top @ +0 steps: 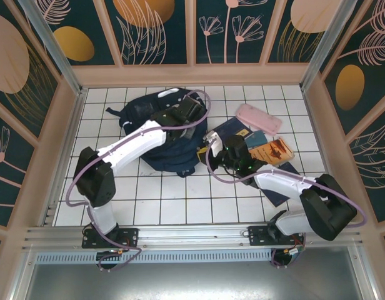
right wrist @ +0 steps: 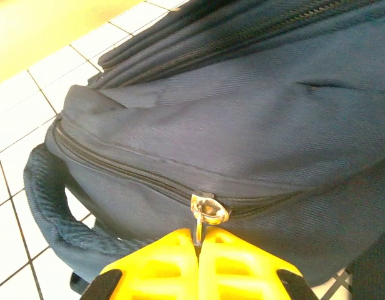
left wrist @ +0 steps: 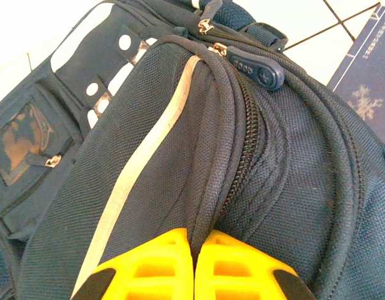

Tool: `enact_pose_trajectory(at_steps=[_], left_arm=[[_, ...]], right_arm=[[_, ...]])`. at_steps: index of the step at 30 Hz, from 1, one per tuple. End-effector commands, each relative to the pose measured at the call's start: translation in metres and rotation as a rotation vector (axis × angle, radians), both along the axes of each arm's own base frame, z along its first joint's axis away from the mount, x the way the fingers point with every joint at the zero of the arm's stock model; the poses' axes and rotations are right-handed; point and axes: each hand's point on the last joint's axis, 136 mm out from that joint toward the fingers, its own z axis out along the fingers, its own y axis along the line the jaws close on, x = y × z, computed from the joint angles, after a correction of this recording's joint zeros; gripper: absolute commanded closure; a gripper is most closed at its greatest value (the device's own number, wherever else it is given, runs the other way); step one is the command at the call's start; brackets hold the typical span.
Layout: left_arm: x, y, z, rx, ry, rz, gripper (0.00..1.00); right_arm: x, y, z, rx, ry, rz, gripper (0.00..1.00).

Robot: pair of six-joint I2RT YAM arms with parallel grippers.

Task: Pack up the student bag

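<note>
The right gripper [right wrist: 197, 245] is clamped shut on the small silver metal zipper pull [right wrist: 208, 209], low centre of its view, seemingly to draw the zip open; the left gripper [left wrist: 194, 245] pinches a ridge of the large dark navy fabric student bag [left wrist: 149, 162], likely bracing it against that pull. The bag lies upper centre of the overhead view on white tiles [top: 161, 206].
</note>
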Motion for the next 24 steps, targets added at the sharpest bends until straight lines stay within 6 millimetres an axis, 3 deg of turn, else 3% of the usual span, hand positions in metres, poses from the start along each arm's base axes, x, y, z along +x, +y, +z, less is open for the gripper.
enact_pose_trajectory(at_steps=[1,8,13,20,24], left_arm=[[0.038,-0.018,0.044,-0.221,-0.099,0.11,1.0],[0.047,-0.034,0.046,-0.336,-0.048,0.1,1.0],[0.048,-0.039,0.046,-0.419,-0.019,0.095,1.0],[0.055,-0.044,0.054,-0.463,-0.019,0.079,1.0],[0.056,-0.054,0.054,-0.507,-0.003,0.046,1.0]], right_arm=[[-0.025,0.025,0.013,0.05,-0.018,0.06,1.0],[-0.042,0.075,0.024,0.112,-0.023,0.038,1.0],[-0.048,0.11,0.016,0.123,0.018,0.011,1.0],[-0.046,0.139,-0.006,-0.034,-0.04,-0.076,1.0],[-0.046,0.153,-0.01,-0.026,-0.023,-0.063,1.0]])
